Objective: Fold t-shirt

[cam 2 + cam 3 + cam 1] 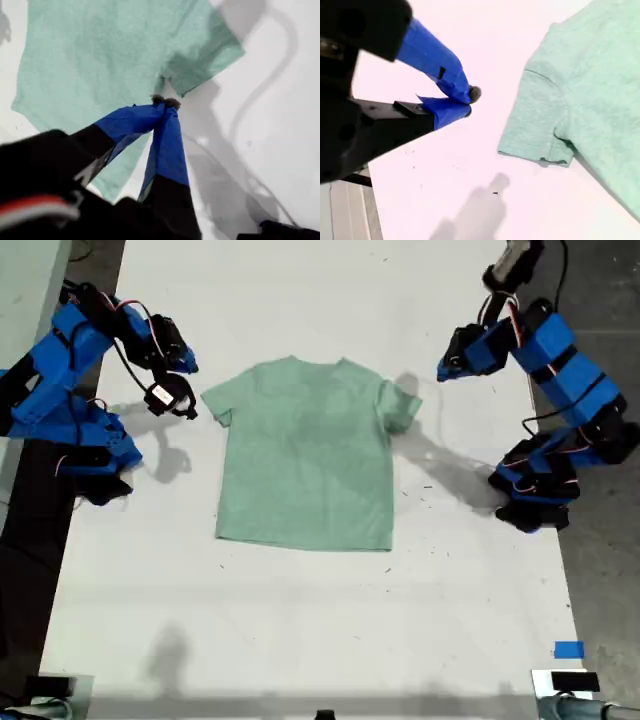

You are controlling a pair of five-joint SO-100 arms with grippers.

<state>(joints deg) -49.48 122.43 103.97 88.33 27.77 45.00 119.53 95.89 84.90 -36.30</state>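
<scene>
T-shirt lies flat, mid-table. My first claw is closed and empty above one sleeve; my second claw is closed and empty, near the other sleeve.

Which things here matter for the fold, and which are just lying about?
For the job:
t-shirt, flat on the table
my first hand, shut, empty
my second hand, shut, empty

Lying about:
blue tape patch
dark object beside it
</scene>
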